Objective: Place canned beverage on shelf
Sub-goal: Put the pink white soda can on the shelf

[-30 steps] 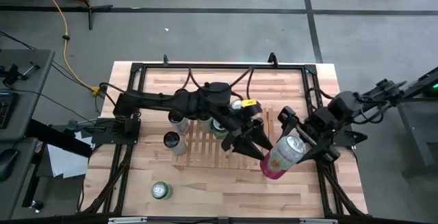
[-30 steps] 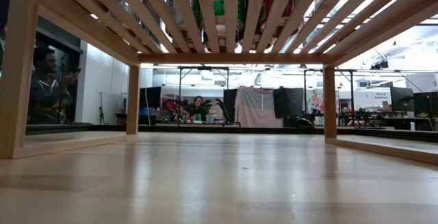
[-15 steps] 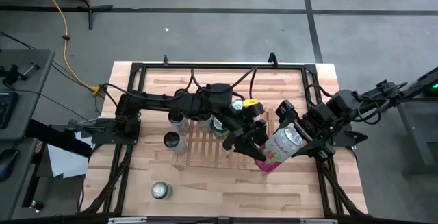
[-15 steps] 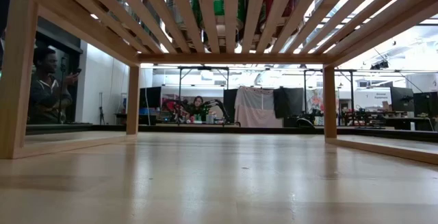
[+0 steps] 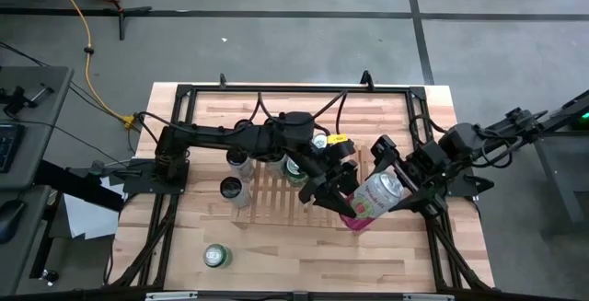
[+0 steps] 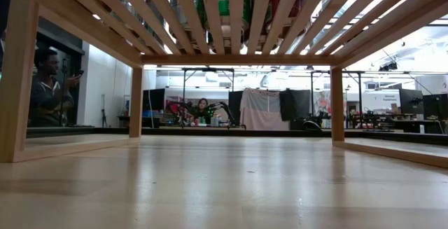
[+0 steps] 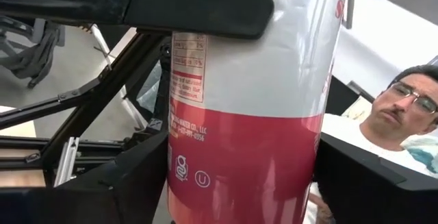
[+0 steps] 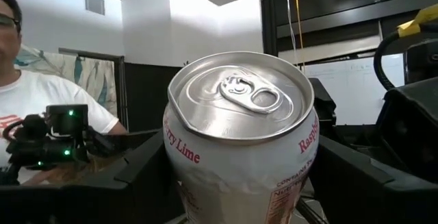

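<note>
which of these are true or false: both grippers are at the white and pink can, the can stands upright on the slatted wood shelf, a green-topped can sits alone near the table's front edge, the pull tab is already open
1. Both grippers are at the white and pink can. True: the left gripper and right gripper flank it.
2. The can stands upright on the slatted light-wood shelf. False: it is tilted, at the shelf's right edge.
3. A green-topped can sits alone near the table's front edge. True.
4. The pull tab is already open. False: the lid looks sealed, the tab flat.
</note>
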Controlling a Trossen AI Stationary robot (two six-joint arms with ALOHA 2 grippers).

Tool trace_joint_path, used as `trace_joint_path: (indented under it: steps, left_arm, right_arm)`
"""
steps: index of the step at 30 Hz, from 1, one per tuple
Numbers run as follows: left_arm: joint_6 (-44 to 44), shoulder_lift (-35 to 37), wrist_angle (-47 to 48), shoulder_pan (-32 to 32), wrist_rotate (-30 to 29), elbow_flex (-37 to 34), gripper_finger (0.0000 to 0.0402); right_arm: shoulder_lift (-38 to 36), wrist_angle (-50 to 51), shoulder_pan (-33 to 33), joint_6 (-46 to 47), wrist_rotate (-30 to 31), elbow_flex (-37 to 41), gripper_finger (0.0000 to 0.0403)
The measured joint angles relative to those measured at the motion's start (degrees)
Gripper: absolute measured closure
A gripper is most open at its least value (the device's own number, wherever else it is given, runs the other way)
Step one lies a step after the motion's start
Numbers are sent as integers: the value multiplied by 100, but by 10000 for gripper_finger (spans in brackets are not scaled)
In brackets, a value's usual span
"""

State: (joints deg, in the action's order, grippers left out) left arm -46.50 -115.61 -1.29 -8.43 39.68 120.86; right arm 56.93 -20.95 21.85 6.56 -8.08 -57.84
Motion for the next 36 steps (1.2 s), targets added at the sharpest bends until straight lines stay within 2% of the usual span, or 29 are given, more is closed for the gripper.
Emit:
trace_joint_path:
  steps: [5,9,14,19,21,23,26,29,31,33,36]
  left_arm:
    - [112,0,38,50,94,0,128]
    - [221,5,141,180,293,15,128]
    - [468,39,612,325,746,17,128]
    - [1324,355,1580,400,532,11,128]
    - [1820,564,2224,424,104,11,128]
    - [2352,765,2806,424,-685,11,128]
    - [3015,1077,3553,370,-2395,11,128]
    - [3300,1294,3832,277,-4219,13,128]
    - [3388,1347,3876,220,-5057,13,128]
    - [3459,1345,3839,202,-5401,13,128]
    - [3462,1326,3840,150,-5296,-2,128]
  right_arm:
    - [-1,-39,-9,-87,-14,2,67]
    - [-19,-155,-24,-11,-4,16,31]
    - [-405,-74,-26,4,340,7,21]
    - [-965,532,-22,20,1193,7,19]
    - [-1139,745,-18,96,1727,4,19]
    - [-1189,975,-17,306,2235,3,19]
    - [-1079,1316,-15,566,2786,3,18]
    - [-837,1425,-17,676,3074,8,18]
    - [-666,1342,-17,676,3243,13,18]
    - [-531,1260,-17,686,3436,13,18]
    - [-327,1044,-57,650,3543,13,18]
